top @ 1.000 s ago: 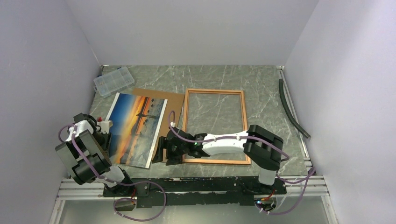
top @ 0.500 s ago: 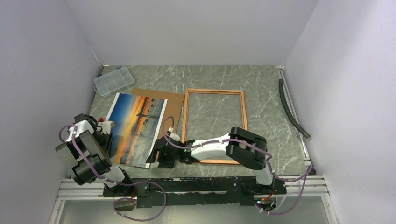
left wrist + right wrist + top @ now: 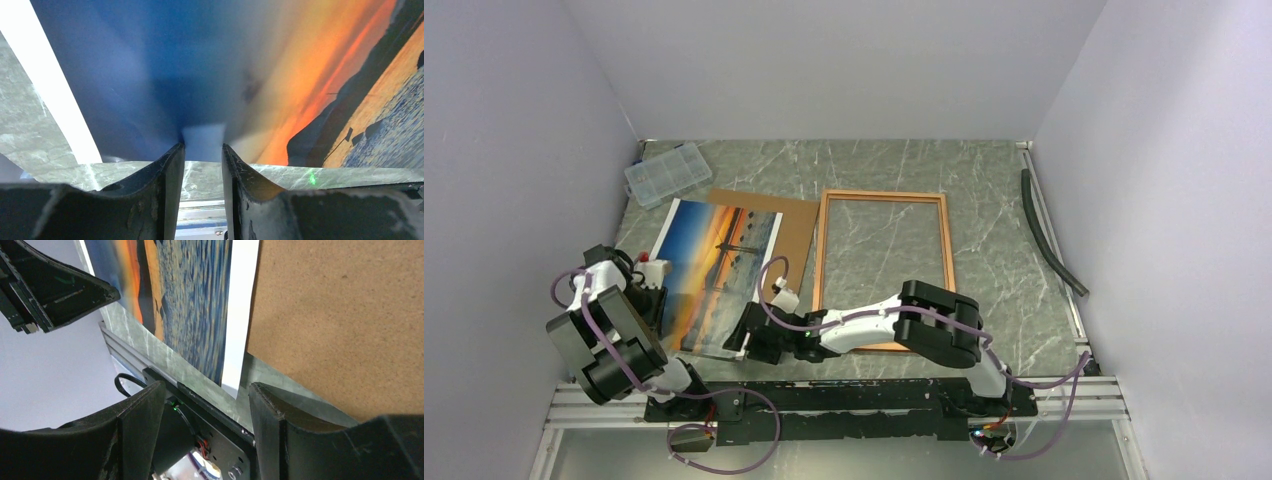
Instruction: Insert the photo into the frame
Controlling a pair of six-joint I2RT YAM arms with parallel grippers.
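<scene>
Our grey marbled worktop (image 3: 984, 200) carries five things. The photo (image 3: 714, 270) lies just ahead of our left jaws, and its near right corner is in line with the gap of our right jaws. Its right edge overlaps the brown backing board (image 3: 794, 225) ahead of the right jaws. The frame (image 3: 821, 250) lies to their right. A clear compartment box (image 3: 667, 172) sits well beyond the left jaws, and a dark hose (image 3: 1046, 235) far right.

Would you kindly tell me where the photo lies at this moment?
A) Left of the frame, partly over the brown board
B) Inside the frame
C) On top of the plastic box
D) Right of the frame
A: the photo lies to the left of the frame, with its right edge overlapping the brown board, and no print shows inside the frame.
</scene>
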